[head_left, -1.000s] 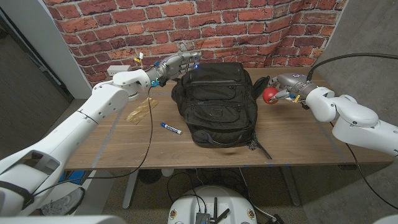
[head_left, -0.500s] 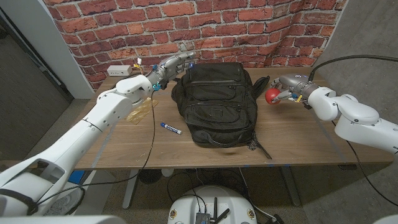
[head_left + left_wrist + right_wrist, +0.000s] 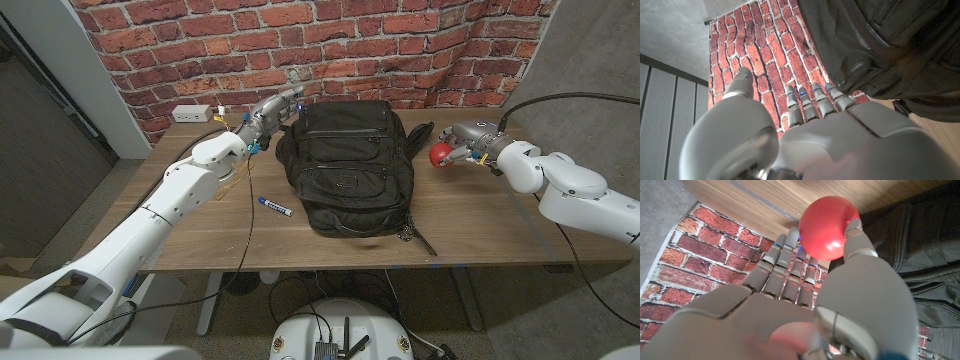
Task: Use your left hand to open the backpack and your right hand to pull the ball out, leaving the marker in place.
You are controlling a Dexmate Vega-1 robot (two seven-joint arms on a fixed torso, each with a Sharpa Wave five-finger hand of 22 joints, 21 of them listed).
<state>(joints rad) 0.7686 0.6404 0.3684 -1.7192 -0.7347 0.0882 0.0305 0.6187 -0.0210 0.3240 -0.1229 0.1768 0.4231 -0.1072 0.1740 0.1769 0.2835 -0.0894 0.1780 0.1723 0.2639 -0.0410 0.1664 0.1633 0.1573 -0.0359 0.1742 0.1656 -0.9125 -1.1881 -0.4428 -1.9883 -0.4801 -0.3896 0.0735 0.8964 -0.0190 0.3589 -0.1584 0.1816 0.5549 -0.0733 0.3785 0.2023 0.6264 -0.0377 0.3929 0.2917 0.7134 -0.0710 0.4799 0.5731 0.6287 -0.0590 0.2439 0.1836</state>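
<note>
The black backpack [image 3: 350,165] lies in the middle of the table, its flap down. My left hand [image 3: 275,105] hovers at the bag's far left corner, fingers stretched out and holding nothing; in the left wrist view its fingertips [image 3: 812,97] are close to the backpack [image 3: 890,45], with no grip on it. To the right of the bag, my right hand [image 3: 465,138] holds the red ball [image 3: 438,153] above the table. The right wrist view shows the ball [image 3: 829,227] pinched between thumb and fingers. A blue-and-white marker [image 3: 274,206] lies on the wood left of the bag.
A white power strip [image 3: 193,113] sits at the far left by the brick wall. A black strap [image 3: 421,239] trails from the backpack toward the table's front edge. A thin cable [image 3: 246,215] hangs along my left arm.
My left hand has drawn back a little from the backpack's top toward the left. The right hand with the ball has shifted slightly to the right.
</note>
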